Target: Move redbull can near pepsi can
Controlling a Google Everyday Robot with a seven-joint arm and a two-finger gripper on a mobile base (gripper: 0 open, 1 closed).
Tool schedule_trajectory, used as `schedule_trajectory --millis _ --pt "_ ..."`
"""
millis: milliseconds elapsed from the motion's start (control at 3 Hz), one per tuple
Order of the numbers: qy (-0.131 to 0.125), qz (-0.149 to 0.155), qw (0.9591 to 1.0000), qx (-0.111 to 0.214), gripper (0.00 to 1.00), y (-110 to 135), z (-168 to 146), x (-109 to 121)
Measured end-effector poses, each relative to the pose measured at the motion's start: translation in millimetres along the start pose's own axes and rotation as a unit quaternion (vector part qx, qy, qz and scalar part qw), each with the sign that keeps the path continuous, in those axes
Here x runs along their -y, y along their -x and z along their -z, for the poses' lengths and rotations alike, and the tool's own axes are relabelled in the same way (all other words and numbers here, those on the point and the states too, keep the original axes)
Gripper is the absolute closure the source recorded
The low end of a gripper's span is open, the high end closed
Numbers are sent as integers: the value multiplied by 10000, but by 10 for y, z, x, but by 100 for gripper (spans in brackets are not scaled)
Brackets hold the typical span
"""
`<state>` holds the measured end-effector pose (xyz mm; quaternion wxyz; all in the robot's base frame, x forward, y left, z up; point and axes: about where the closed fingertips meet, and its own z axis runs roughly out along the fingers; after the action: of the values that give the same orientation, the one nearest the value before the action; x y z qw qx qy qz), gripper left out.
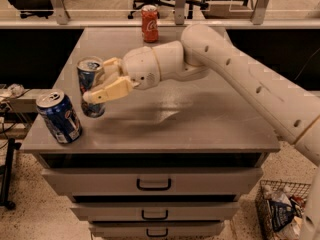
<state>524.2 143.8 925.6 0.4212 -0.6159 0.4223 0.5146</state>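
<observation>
The redbull can (90, 85), slim, blue and silver with a silver top, is held in my gripper (98, 82) a little above the grey cabinet top (200, 119), at its left side. The gripper's cream fingers (107, 90) are shut around the can's middle. The pepsi can (59, 117), wider and dark blue with white and red marks, stands at the front left corner of the top. The redbull can hangs just right of and behind the pepsi can, a small gap between them.
A red Coca-Cola can (149, 23) stands at the far edge of the top. Drawers (153, 182) face front below. A wire basket (282, 210) with litter sits on the floor at the right. Office chairs stand behind.
</observation>
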Motion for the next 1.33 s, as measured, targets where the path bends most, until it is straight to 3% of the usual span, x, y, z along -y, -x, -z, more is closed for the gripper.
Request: schedule_trajectory --millis 333,1333 --pt "261 39 9996 -104 99 -60 -228 -20" --pt "295 185 9988 -341 31 -175 -327 4"
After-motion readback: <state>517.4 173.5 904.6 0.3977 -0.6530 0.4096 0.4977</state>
